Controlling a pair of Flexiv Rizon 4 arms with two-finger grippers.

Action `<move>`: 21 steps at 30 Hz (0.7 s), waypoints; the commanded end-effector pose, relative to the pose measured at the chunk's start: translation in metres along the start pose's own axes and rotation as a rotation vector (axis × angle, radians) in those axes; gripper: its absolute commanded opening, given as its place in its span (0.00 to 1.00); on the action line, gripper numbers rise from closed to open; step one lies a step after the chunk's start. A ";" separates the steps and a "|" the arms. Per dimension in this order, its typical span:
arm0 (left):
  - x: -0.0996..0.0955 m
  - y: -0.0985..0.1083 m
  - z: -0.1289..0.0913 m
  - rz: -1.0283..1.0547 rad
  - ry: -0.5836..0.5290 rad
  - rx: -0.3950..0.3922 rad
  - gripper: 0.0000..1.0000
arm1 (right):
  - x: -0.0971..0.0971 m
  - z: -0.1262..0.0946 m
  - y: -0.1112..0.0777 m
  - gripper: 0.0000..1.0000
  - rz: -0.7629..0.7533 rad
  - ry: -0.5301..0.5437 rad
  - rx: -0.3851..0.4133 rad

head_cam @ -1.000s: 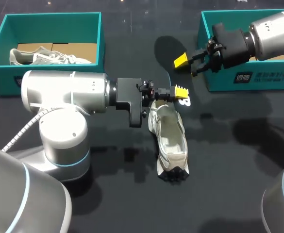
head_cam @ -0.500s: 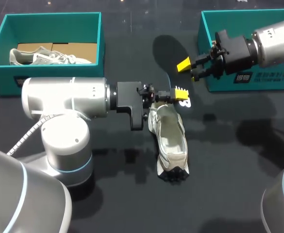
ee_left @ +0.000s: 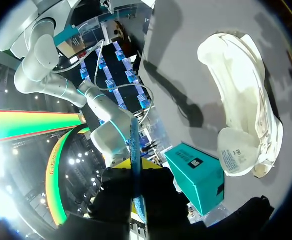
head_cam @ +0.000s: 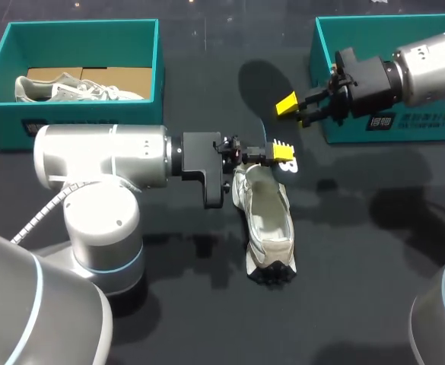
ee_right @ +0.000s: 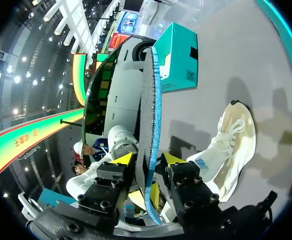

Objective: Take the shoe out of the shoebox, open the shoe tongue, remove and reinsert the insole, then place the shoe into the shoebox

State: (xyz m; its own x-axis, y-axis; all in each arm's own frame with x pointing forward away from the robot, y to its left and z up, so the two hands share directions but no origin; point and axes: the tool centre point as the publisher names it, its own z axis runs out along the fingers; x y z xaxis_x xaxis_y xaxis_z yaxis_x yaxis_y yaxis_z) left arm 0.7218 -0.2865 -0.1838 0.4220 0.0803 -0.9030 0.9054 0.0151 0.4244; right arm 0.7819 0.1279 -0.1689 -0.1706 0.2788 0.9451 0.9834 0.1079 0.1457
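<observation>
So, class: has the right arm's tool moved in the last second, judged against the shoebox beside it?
Yes, slightly: the right tool, gripping the insole, has shifted nearward along the end wall of the right shoebox.

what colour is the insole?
The insole is blue on one face, dark speckled grey on the other; clearest edge-on in the right wrist view.

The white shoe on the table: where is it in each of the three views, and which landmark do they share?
Head view: the white shoe lies mid-table, close by the left tool.
Left wrist view: the shoe lies ahead of that tool, beside the insole.
Right wrist view: the shoe lies ahead of the right tool, beside the insole.
Shared landmark: the insole, edge-on in both wrist views.
</observation>
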 end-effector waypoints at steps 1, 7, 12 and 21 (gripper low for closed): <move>0.001 -0.002 0.000 0.002 0.002 0.002 0.00 | 0.000 0.004 0.001 0.32 0.000 0.001 0.002; 0.001 -0.003 0.001 0.000 -0.001 -0.004 0.00 | 0.000 0.006 0.000 0.00 0.000 0.003 0.002; 0.002 -0.003 0.001 -0.002 0.001 -0.008 0.00 | 0.000 0.008 -0.001 0.00 -0.002 0.008 -0.003; -0.009 0.000 -0.030 -0.074 0.019 0.010 1.00 | -0.007 0.007 -0.008 0.00 0.010 0.034 -0.031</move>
State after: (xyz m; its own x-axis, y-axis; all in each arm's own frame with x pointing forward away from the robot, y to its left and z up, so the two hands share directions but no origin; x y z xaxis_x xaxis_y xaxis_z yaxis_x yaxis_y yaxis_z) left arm 0.7221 -0.2804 -0.1816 0.3604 0.0728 -0.9300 0.9309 0.0352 0.3635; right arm 0.7807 0.1334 -0.1746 -0.1610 0.2528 0.9540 0.9857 0.0894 0.1426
